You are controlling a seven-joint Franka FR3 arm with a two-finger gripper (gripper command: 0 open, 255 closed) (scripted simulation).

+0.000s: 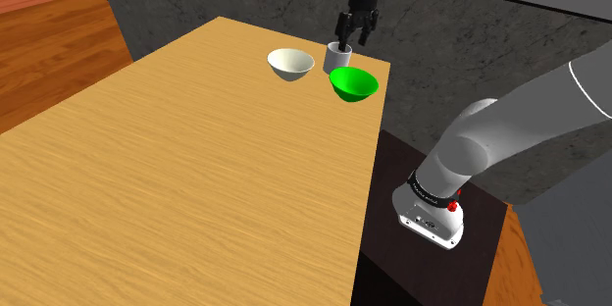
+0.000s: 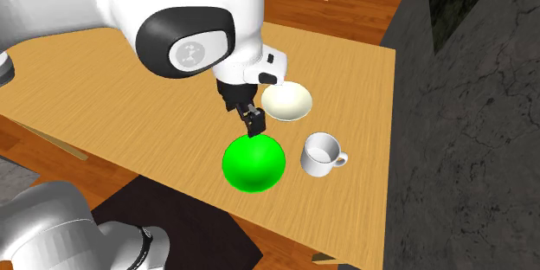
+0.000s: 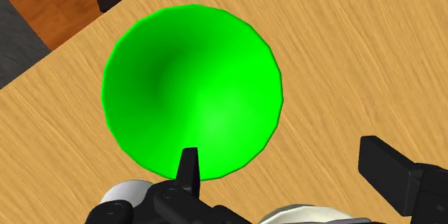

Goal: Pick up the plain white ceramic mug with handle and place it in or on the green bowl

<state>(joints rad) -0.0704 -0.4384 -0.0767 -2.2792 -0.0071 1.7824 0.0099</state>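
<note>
A plain white mug (image 1: 337, 56) (image 2: 320, 154) with a handle stands upright near the table's far edge in the shoulder view. A bright green bowl (image 1: 353, 83) (image 2: 253, 163) (image 3: 192, 100) sits just beside it, empty. My black gripper (image 1: 353, 37) (image 2: 253, 125) (image 3: 283, 156) hangs in the air above these two, open, with nothing between its fingers (image 3: 188, 166). In the wrist view the green bowl lies on the table just past the fingertips.
A white bowl (image 1: 291, 63) (image 2: 286, 101) rests close to the mug and the green bowl. The wooden table (image 1: 177, 177) stretches wide toward the shoulder view's left. Its edge (image 1: 378, 127) runs close past the green bowl, with dark floor below.
</note>
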